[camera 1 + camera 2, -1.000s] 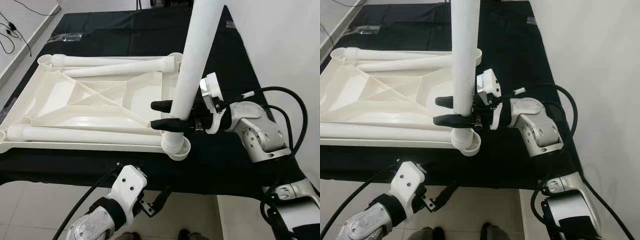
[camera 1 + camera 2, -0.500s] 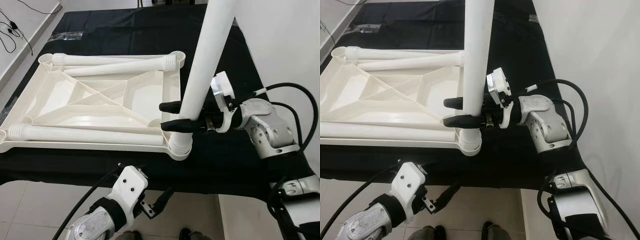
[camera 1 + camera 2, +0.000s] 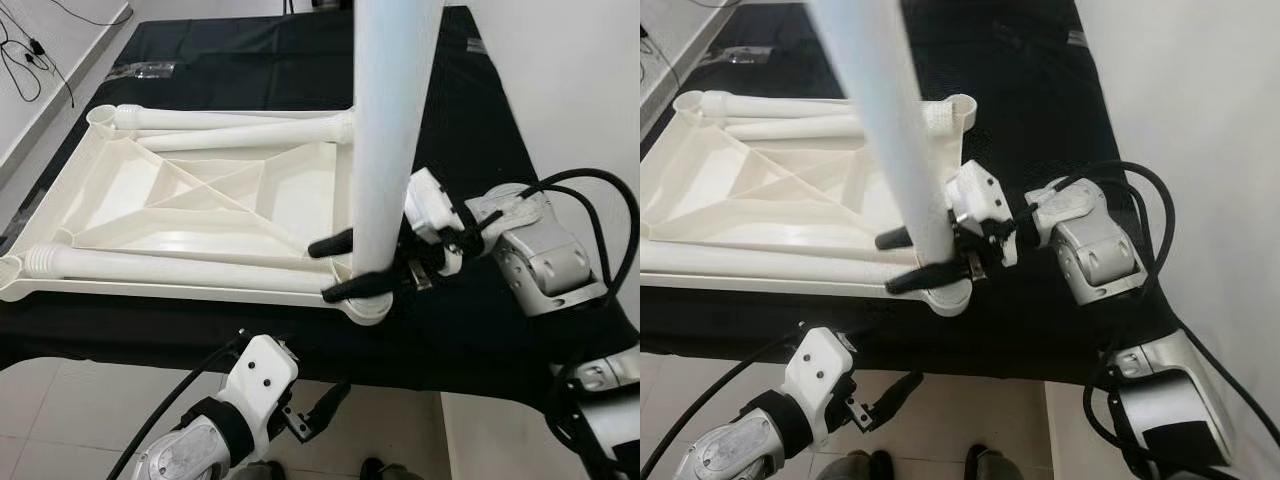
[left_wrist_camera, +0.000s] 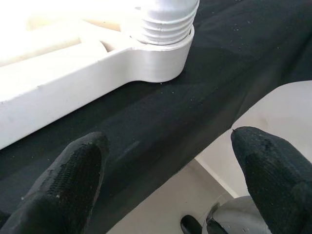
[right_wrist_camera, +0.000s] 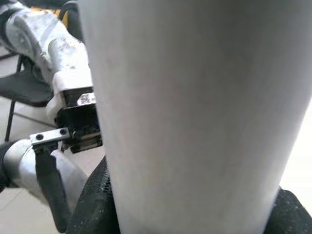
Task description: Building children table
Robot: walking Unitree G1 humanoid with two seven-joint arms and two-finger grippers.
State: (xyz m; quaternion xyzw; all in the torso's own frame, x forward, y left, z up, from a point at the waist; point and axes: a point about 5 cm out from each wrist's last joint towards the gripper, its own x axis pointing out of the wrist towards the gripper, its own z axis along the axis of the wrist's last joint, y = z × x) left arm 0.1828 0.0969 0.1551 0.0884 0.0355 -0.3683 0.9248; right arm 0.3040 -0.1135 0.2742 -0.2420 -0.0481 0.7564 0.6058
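Observation:
An upturned white plastic table top lies on a black-covered table. A thick white leg stands almost upright, its ribbed foot set in the near right corner socket. My right gripper is shut on this leg just above the socket, and its black fingers hug the tube. Three more legs rest on the top: one along the near edge and two at the far edge. My left gripper hangs open below the table's front edge, just short of the socket.
A white wall runs close along the table's right side. Pale floor tiles lie below the front edge, with dark shoes on them. Black cables trail along the far left, and a clear plastic bag lies at the table's far end.
The upright leg's top has swung from leaning right to leaning slightly left. My right gripper has twisted with it and dropped closer to the corner socket. The left arm stayed put.

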